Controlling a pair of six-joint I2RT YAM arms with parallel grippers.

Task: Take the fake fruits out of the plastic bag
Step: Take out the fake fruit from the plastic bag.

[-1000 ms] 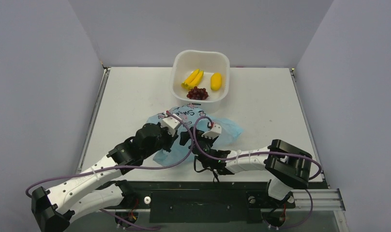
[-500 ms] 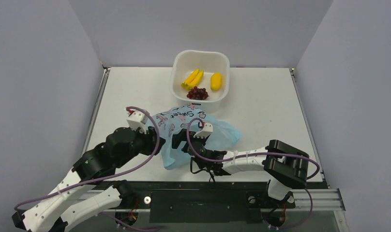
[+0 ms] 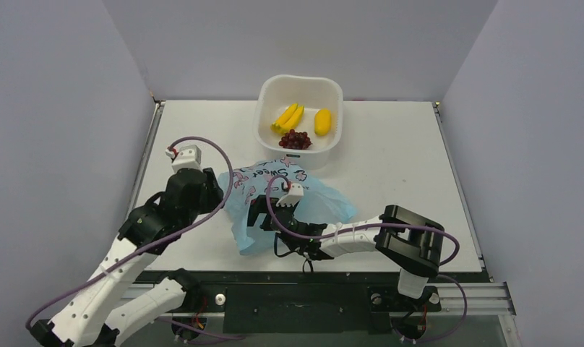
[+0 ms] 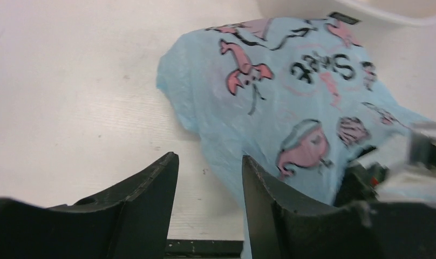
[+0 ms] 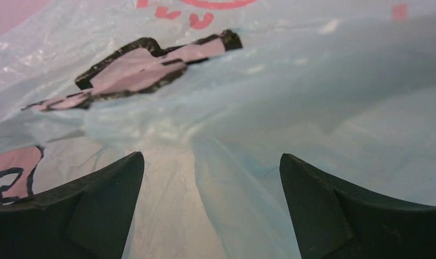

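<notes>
Near the front edge of the table (image 3: 397, 166), the right gripper (image 5: 208, 156) is close up against the plastic bag (image 5: 324, 108). Its jaws are spread wide, with slack blue film between them that is not pinched. Just left of the bag, the left gripper (image 4: 209, 156) hangs over bare table, jaws a little apart and holding nothing. The bag lies crumpled mid-table, its far edge at the foot of the white tub (image 3: 301, 79). In the tub lie the bananas (image 3: 288, 116), the lemon (image 3: 322, 121) and the grape bunch (image 3: 295, 139).
</notes>
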